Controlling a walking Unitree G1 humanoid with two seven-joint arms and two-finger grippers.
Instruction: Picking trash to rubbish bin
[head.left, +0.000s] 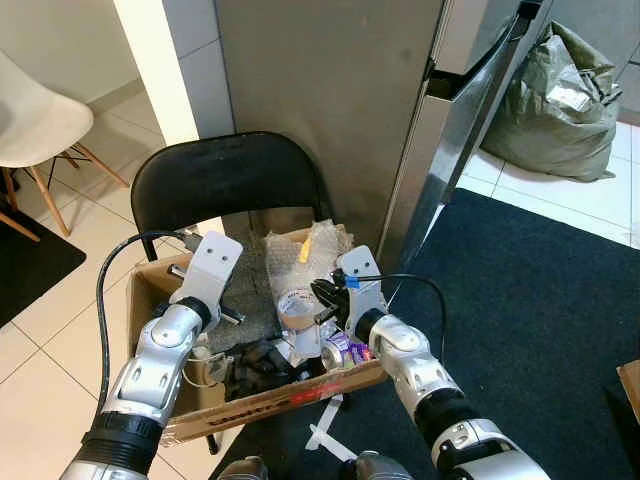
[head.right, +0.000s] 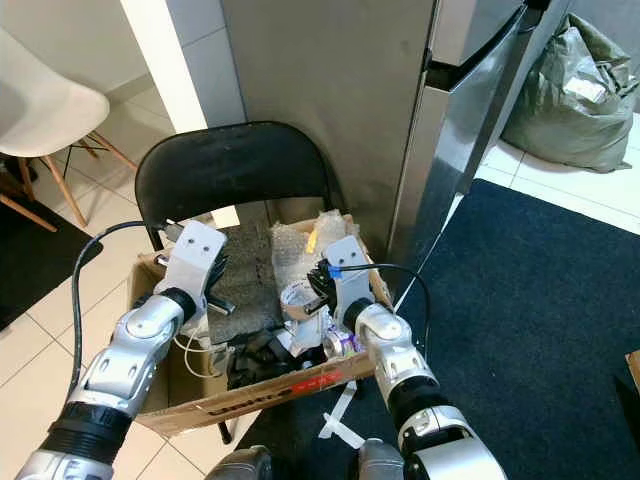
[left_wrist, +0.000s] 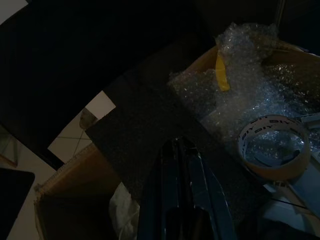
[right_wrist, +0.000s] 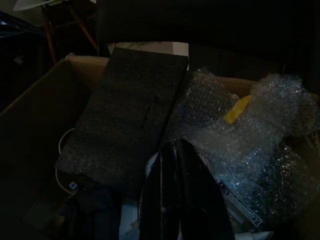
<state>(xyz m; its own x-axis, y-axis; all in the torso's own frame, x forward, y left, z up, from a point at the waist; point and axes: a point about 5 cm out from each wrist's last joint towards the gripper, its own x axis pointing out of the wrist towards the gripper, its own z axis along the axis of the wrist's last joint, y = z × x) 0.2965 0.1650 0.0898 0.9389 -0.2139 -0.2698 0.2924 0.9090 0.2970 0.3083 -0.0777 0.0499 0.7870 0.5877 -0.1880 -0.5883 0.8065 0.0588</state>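
Cardboard box (head.left: 150, 290) of bubble wrap (head.left: 310, 250), tape roll (head.left: 296, 305)

- Left arm (head.left: 160, 365): silver segments, black ribbed cuff, white wrist plate, looping black cable.
- Right arm (head.left: 420, 375): silver, black joints, blue cable clip.

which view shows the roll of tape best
The left wrist view: the roll of tape appears large and whole on the bubble wrap, printed lettering visible. Both eye views show it small beside the right gripper. The right wrist view has it mostly hidden behind the gripper fingers.
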